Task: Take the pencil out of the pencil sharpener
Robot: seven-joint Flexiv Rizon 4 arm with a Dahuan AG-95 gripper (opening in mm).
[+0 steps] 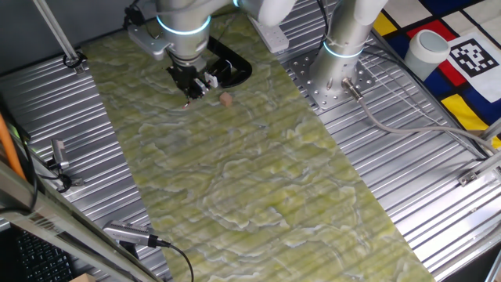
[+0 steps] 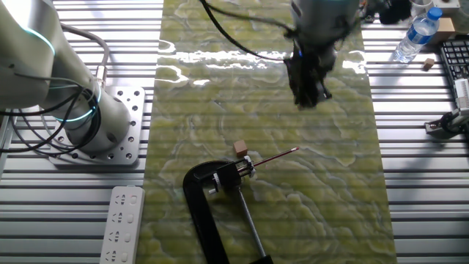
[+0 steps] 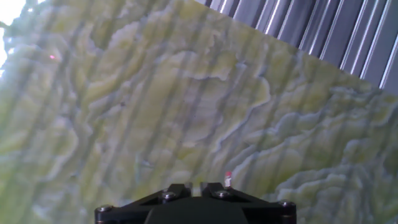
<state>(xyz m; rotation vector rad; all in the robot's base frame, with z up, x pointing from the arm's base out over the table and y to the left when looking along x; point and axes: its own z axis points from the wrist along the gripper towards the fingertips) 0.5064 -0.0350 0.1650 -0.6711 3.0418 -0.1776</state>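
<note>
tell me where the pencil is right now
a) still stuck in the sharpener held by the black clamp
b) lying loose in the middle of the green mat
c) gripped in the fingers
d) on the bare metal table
a: in the other fixed view the pencil still pokes out of the sharpener held in the black clamp, while the gripper sits apart from it further up the green mat.

Other fixed view: C-clamp (image 2: 212, 202) lies on the mat (image 2: 322, 198) at bench (image 2: 432, 220) centre-bottom. Pencil (image 2: 277, 156) sticks out of the clamp head toward 2 o'clock. Small block (image 2: 239, 149) at 12 o'clock of the head. Gripper (image 2: 311, 94) hangs at 1 o'clock, apart from the pencil.
</note>
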